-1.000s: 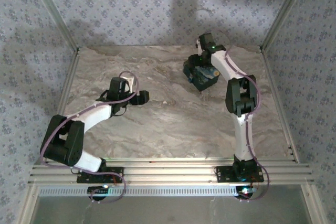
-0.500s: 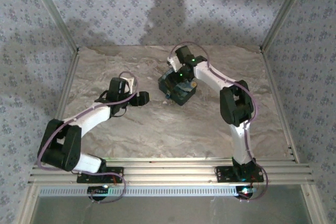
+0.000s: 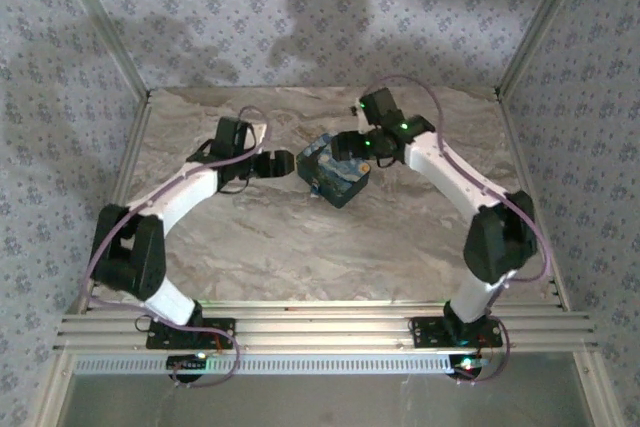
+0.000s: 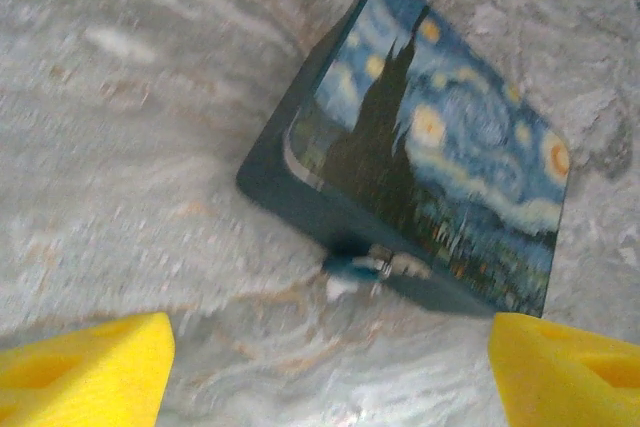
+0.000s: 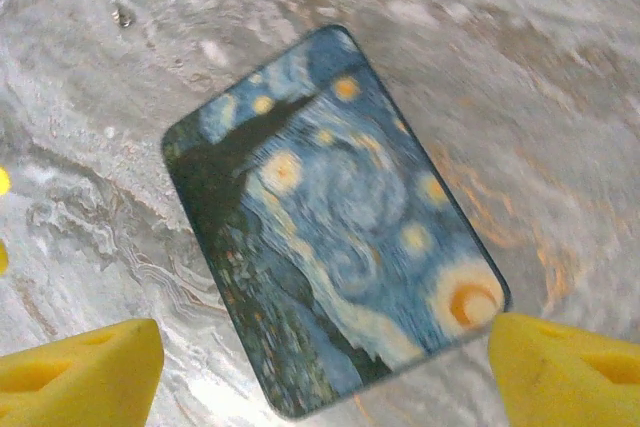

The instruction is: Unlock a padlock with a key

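Wide-open left gripper (image 4: 325,372) just short of padlock (image 4: 348,266) at box (image 4: 440,147) edge; right gripper (image 5: 322,372) wide.

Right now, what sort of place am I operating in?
Probably a purpose-built robot test cell rather than a real room. The signs are a marble-print tabletop, an aluminium frame of slotted rails along the near edge and up the corners, and floral-patterned backdrop panels closing it in on three sides.
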